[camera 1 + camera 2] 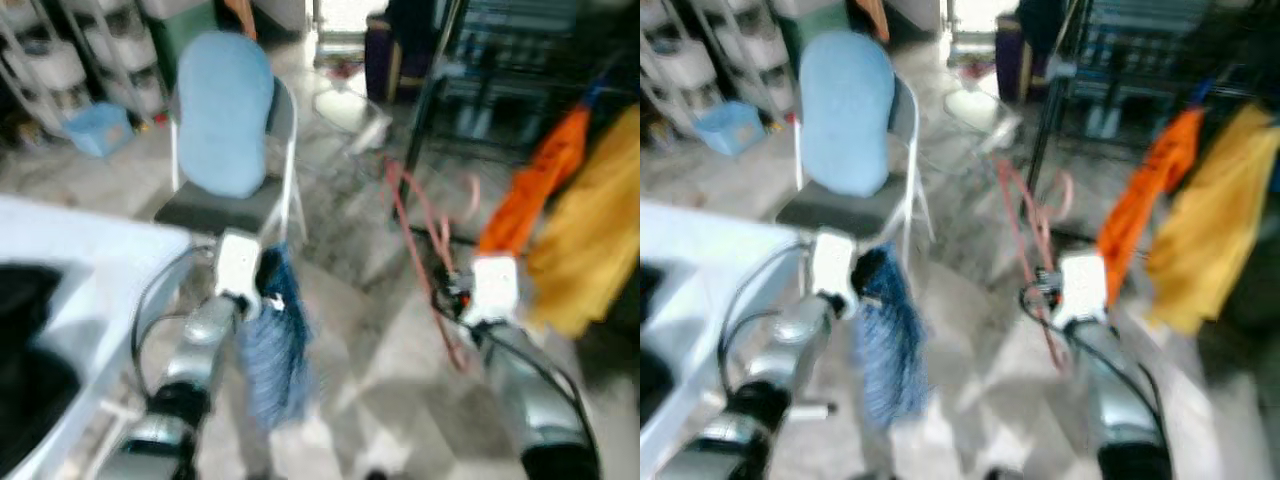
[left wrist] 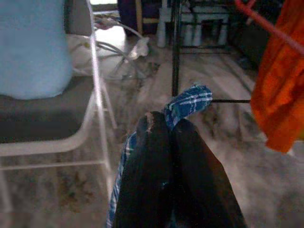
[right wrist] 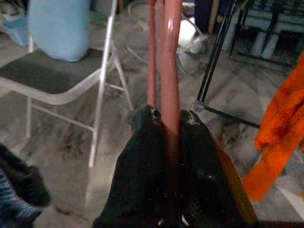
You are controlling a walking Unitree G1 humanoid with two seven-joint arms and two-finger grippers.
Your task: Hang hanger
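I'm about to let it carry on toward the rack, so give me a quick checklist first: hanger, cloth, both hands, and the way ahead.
1. Right hand shut on the red hanger: ok.
2. Left hand shut on the blue plaid cloth: ok.
3. Cloth on the hanger: not ok, it hangs apart from it.
4. Cloth off the floor: cannot tell, blurred.
5. Rack with the orange garment and yellow garment ahead on the right: ok.
6. Folding chair close on the left: ok, apart from both arms.

A folding chair [image 1: 232, 200] with a blue cushion [image 1: 224, 112] stands near orange [image 1: 530, 185] and yellow garments [image 1: 592, 235].
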